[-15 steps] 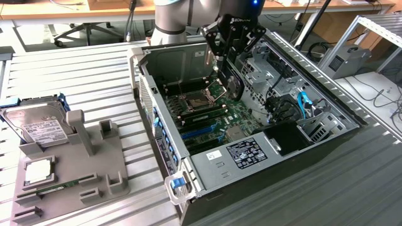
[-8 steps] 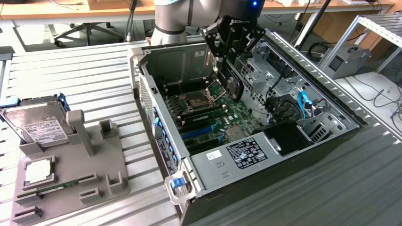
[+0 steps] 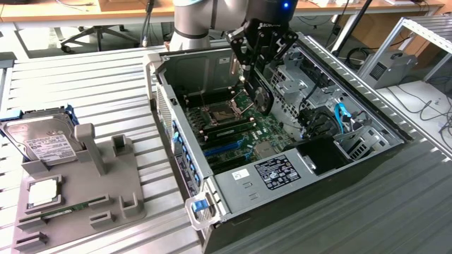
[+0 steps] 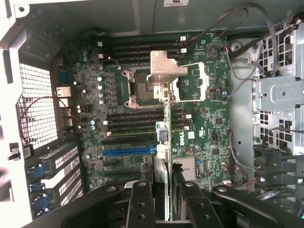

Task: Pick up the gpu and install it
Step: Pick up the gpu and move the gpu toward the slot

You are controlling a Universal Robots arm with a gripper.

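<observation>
My gripper (image 3: 257, 66) hangs over the open computer case (image 3: 233, 182), shut on the gpu (image 3: 263, 95). The card is held on edge, dark face showing, above the motherboard (image 3: 240, 127). In the wrist view the gpu (image 4: 166, 124) appears edge-on between my fingers (image 4: 141, 204), its silver bracket (image 4: 167, 70) at the far end, over the processor socket (image 4: 140, 88). The blue expansion slot (image 4: 128, 152) lies on the board off to one side of the card, apart from it.
A grey holder (image 3: 92, 185) at the exterior view's left carries a silver hard drive (image 3: 42, 140), a processor chip (image 3: 44, 191) and a narrow memory stick (image 3: 60, 213). Cables (image 3: 339, 119) and drive cages (image 3: 304, 79) crowd the case's far side.
</observation>
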